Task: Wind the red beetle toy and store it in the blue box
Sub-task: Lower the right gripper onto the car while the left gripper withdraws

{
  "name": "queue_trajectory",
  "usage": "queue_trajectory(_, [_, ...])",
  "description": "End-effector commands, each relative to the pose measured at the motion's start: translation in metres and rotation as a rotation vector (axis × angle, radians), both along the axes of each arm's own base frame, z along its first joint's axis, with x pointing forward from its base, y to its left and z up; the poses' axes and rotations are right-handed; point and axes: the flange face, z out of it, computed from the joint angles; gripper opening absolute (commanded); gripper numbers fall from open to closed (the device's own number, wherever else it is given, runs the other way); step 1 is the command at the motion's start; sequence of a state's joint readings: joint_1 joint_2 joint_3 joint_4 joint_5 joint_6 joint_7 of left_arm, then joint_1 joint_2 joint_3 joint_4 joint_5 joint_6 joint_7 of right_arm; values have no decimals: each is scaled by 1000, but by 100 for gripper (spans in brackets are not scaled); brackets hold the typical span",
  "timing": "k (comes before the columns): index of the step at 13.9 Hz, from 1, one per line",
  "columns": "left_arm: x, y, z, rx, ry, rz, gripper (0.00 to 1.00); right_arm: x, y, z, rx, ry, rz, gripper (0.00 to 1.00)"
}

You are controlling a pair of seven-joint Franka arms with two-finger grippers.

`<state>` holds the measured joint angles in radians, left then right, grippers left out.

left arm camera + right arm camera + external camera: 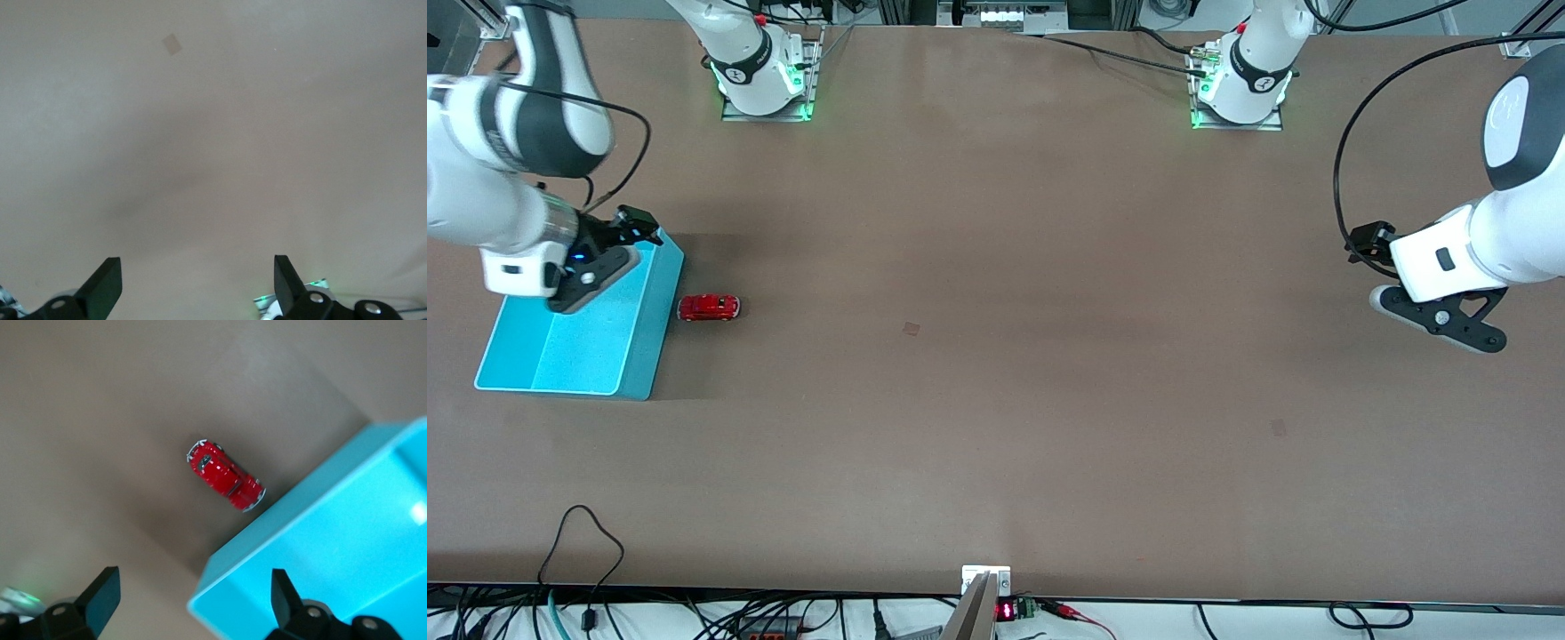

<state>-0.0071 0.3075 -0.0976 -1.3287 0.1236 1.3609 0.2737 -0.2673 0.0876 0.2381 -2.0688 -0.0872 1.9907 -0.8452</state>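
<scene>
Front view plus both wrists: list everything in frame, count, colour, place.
Tiny glossy red beetle toy car: 1, red with silvery ends, on the table beside the bin's outer wall, toward the right arm's end.
Rectangular turquoise-blue plastic bin: 1, turquoise, pale rim, nothing in it, at the right arm's end.
Brown table: 1, brown, carrying both.
Right gripper: 1, black, jaws open, over the bin's rim.
Left gripper: 1, black, jaws open, waiting over bare table at the left arm's end.
</scene>
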Motion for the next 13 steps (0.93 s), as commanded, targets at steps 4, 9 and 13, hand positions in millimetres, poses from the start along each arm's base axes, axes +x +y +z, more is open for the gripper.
queue_trajectory(4, [-12, 5, 63, 20, -148, 186, 100, -16, 7, -78, 63, -96, 491, 100])
queue_trajectory(9, [-54, 0, 44, -41, -350, 443, 100, -23, 12, -129, 96, -108, 532, 100])
queue_trajectory(13, [-61, 3, 41, -81, -276, 463, 100, -24, 14, -157, 110, -108, 547, 100])
